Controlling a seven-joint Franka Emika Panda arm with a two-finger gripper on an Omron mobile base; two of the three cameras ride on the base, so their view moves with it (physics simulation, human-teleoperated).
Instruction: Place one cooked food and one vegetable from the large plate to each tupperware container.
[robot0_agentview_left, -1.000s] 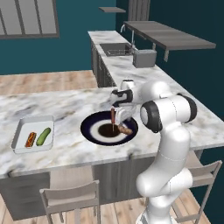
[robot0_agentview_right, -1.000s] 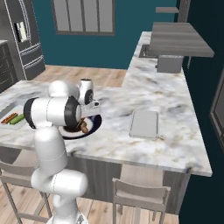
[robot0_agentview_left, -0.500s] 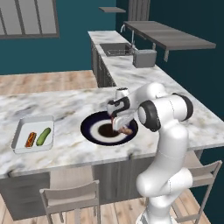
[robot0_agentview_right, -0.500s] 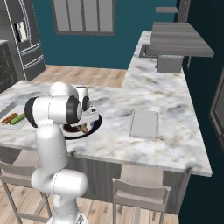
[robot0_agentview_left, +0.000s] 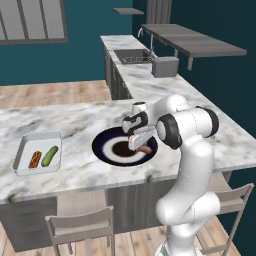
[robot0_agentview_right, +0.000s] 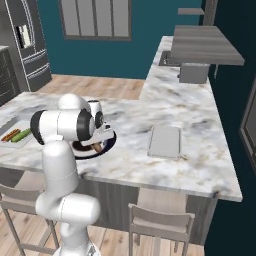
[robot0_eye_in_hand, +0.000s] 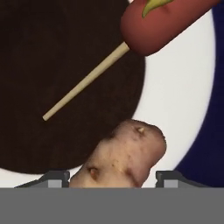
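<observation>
Pincer (robot0_eye_in_hand: 112, 177) is low over the plate, its two dark tips straddling a lumpy tan potato with brown spots (robot0_eye_in_hand: 124, 155). Gaps show between both tips and the potato, so it reads as released but bracketing it, nothing gripped.

The potato sits on the white ring of the big round plate with navy rim and dark brown centre (robot0_eye_in_hand: 57, 65). Just beyond it lies a red-brown corn dog on a pale wooden stick (robot0_eye_in_hand: 162, 19), stick pointing across the brown centre.

From the base cameras the pincer (robot0_agentview_left: 136, 142) hangs over the right half of the large plate (robot0_agentview_left: 102, 147), which sits near the front edge of the marble desk (robot0_agentview_left: 75, 117).

One pale grey rectangular tupperware container (robot0_agentview_left: 25, 147) is at the desk's left end and already holds a sausage-like piece (robot0_agentview_left: 34, 159) and a green cucumber-like vegetable (robot0_agentview_left: 49, 155). A second, unfilled container (robot0_agentview_right: 164, 141) lies well apart on the other side of the plate.

Risks:
- The potato is rounded and uneven and lies at an angle between the tips. Closing could roll it or squeeze it out sideways.
- The tips sit near its end, not its middle, so a lift may let it pivot and drop.
- If pushed, it could knock the corn dog or slide off the rim.
- Long carry to the far container: a weak grip means a drop on the desk.
</observation>
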